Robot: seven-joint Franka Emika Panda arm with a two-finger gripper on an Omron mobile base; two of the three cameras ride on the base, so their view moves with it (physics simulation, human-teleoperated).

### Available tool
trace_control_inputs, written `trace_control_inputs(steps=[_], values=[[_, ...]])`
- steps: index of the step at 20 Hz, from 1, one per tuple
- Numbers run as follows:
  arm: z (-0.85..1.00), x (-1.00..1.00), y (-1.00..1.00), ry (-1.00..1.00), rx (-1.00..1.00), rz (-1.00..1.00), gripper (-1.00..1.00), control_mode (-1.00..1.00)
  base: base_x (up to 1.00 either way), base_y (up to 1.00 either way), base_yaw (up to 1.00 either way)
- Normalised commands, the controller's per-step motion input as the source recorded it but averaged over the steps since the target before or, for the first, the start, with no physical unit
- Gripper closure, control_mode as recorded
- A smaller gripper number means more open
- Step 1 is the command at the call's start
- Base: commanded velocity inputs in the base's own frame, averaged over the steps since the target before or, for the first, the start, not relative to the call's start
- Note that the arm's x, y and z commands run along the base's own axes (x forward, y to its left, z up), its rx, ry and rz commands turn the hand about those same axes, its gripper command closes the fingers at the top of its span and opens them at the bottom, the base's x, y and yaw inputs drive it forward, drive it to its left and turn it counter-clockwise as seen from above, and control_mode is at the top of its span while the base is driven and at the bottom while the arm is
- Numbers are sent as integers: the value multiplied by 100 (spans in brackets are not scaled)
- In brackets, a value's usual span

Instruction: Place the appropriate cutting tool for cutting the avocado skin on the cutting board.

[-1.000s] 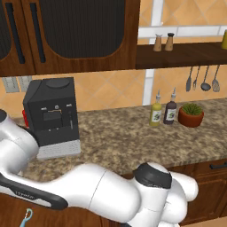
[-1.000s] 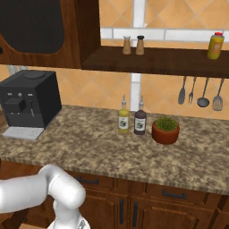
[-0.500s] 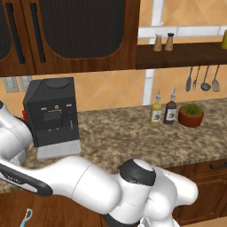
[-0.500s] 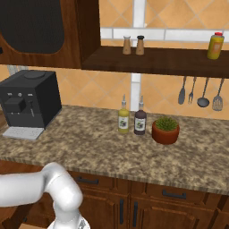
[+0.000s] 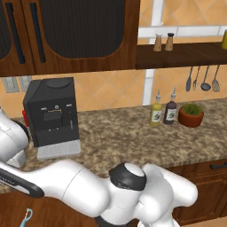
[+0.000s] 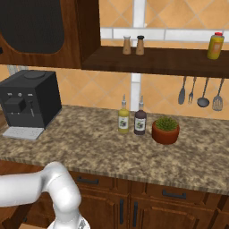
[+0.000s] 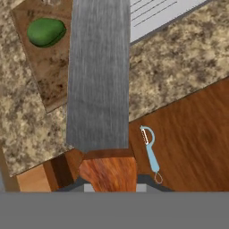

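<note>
Hand [image 7: 109, 181] clamped on knife [image 7: 99, 76], blade over cutting board [image 7: 44, 62], avocado [image 7: 46, 32] beyond

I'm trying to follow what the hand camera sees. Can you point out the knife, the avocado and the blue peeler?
Grey-bladed knife with orange-brown handle [image 7: 98, 76]: hand view, middle of blade.
Dark-green oval avocado [image 7: 46, 32]: hand view, centre of fruit.
Light-blue-handled peeler [image 7: 151, 155]: hand view, on its handle.

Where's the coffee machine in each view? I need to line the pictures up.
Left base view: coffee machine at left on the counter.
Right base view: far left, against the wall.
Hand view: its grey drip tray at the top edge.
Shared landmark: the speckled counter.
</note>
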Motion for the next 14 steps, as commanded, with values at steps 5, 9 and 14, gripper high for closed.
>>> trace_control_inputs(steps=[5,9,14], values=[[-30,32,0,2,1,0,100,-100,0,0,0],[-15,43,7,6,0,0,100,-100,0,0,0],[-24,35,9,3,0,0,100,-100,0,0,0]])
